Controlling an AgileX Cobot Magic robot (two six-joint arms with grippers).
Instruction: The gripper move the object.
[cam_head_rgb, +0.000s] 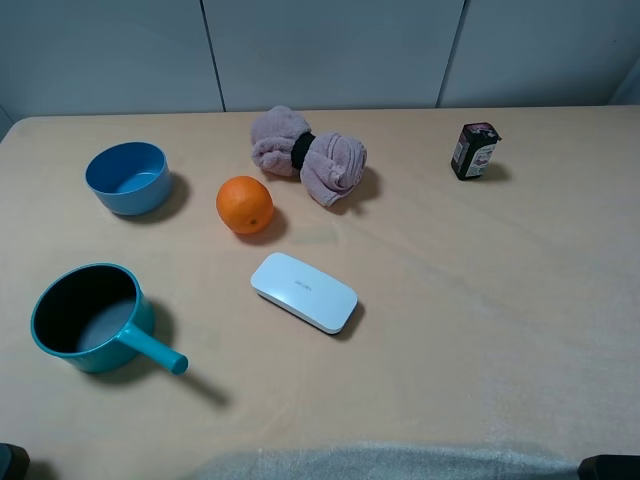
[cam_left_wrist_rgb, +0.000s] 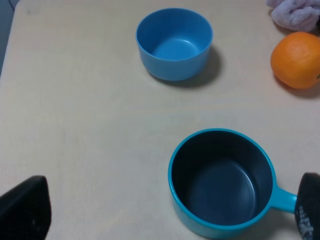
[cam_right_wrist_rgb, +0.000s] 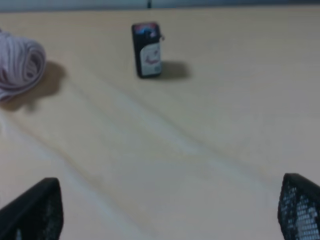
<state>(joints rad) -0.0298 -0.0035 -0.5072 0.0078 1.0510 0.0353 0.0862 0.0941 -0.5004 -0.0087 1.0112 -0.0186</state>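
The round, bright orange fruit with dimpled skin (cam_head_rgb: 244, 204) sits free on the beige bench (cam_head_rgb: 480, 300), between the blue plastic bowl (cam_head_rgb: 128, 177) and the rolled mauve cloth with its black band (cam_head_rgb: 307, 154), touching neither. The white oval case (cam_head_rgb: 303, 292) lies nearer the camera.

The left pincer (cam_left_wrist_rgb: 165, 215) has its black fingers (cam_left_wrist_rgb: 25, 207) wide apart and empty, above the teal saucepan with the dark inside (cam_left_wrist_rgb: 222, 182). The right pincer (cam_right_wrist_rgb: 165, 210) is likewise spread, holding nothing, facing the small dark box (cam_right_wrist_rgb: 147, 49).

The fruit looks firm but round, so it is likely to roll. A grip across its widest middle, squeezed gently, seems safest; the skin should offer fair friction.
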